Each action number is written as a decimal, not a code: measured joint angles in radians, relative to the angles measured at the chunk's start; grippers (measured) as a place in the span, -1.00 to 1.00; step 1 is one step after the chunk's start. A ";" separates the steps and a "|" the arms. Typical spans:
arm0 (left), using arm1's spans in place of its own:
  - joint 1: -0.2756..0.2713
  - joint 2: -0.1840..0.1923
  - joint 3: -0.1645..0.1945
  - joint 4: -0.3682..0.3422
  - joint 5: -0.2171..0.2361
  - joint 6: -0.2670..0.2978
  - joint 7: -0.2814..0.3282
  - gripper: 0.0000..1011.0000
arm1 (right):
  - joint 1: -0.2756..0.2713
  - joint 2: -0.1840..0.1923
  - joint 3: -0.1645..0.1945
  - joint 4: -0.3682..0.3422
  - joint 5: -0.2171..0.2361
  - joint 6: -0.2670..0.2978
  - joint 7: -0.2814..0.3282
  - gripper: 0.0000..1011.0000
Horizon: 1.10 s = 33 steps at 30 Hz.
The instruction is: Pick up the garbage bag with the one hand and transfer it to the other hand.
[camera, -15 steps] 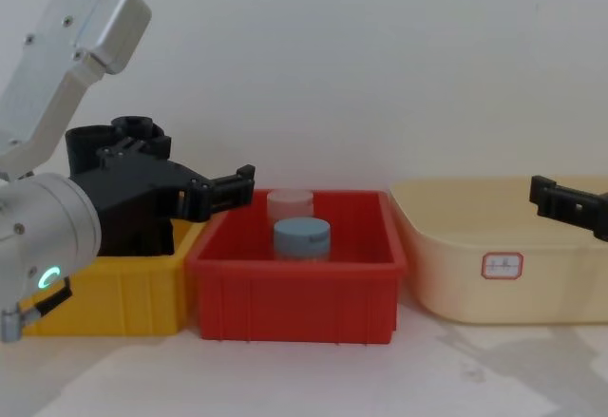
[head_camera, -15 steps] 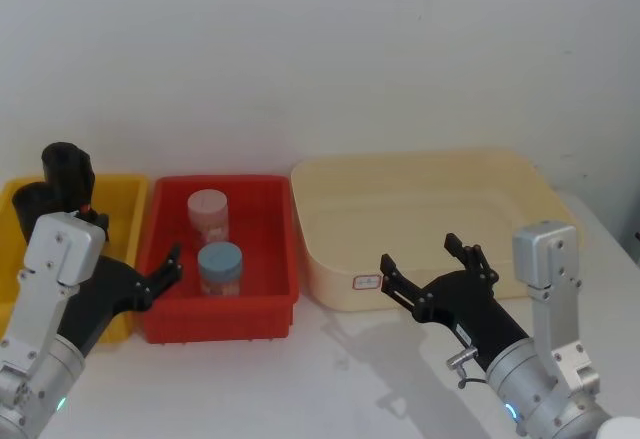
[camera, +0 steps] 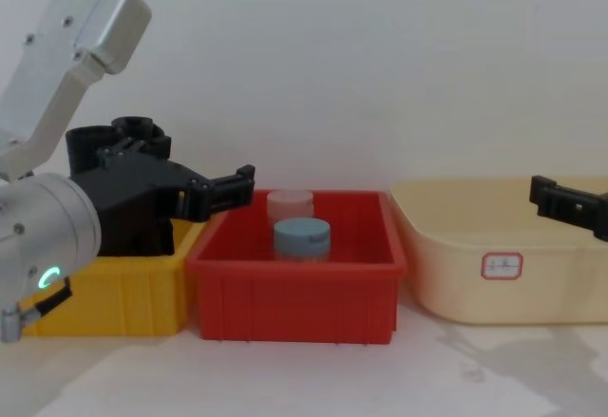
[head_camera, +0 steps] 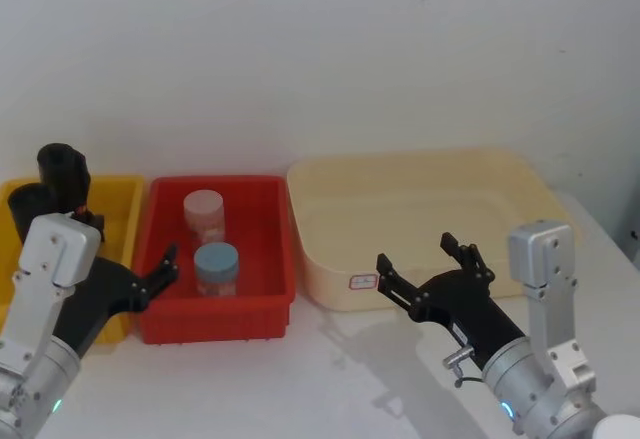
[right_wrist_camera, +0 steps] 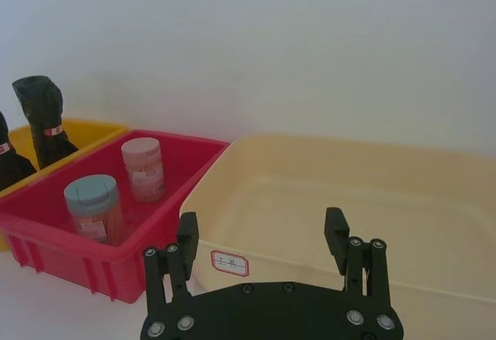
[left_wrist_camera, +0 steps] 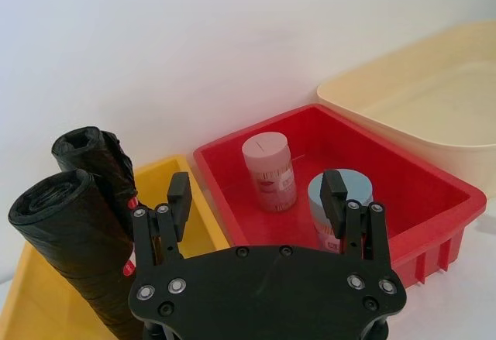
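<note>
The left gripper (left_wrist_camera: 256, 191), on the green-ringed arm, hangs with fingers spread wide where the yellow bin (left_wrist_camera: 174, 171) meets the red bin (left_wrist_camera: 434, 224). It is near the garbage bag (left_wrist_camera: 91, 154), which stands upright in the yellow bin beside a second black roll (left_wrist_camera: 66, 231), and looks poised to grasp it. The right gripper (head_camera: 416, 251), also spread open, hovers before the cream tub (head_camera: 420, 164), seemingly placed to receive it.

Red bin (head_camera: 215, 319) holds a pink jar (head_camera: 204, 214) and a blue-lidded jar (head_camera: 217, 267).

two black rolls (left_wrist_camera: 70, 231) (left_wrist_camera: 93, 150); two jars (head_camera: 204, 214) (head_camera: 217, 267); three bins: yellow (head_camera: 122, 195), red (head_camera: 215, 321), cream (head_camera: 330, 259); two grippers (left_wrist_camera: 256, 185) (head_camera: 416, 252)
</note>
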 joint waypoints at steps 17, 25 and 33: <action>0.000 0.000 0.000 0.000 0.000 0.000 0.000 0.98 | 0.000 0.000 0.000 0.000 0.000 0.000 0.000 0.98; 0.000 0.000 0.000 0.000 0.000 0.000 0.000 0.98 | 0.000 0.000 0.000 0.000 0.000 0.000 0.000 0.98; 0.000 0.000 0.000 0.000 0.000 0.000 0.000 0.98 | 0.000 0.000 0.000 0.000 0.000 0.000 0.000 0.98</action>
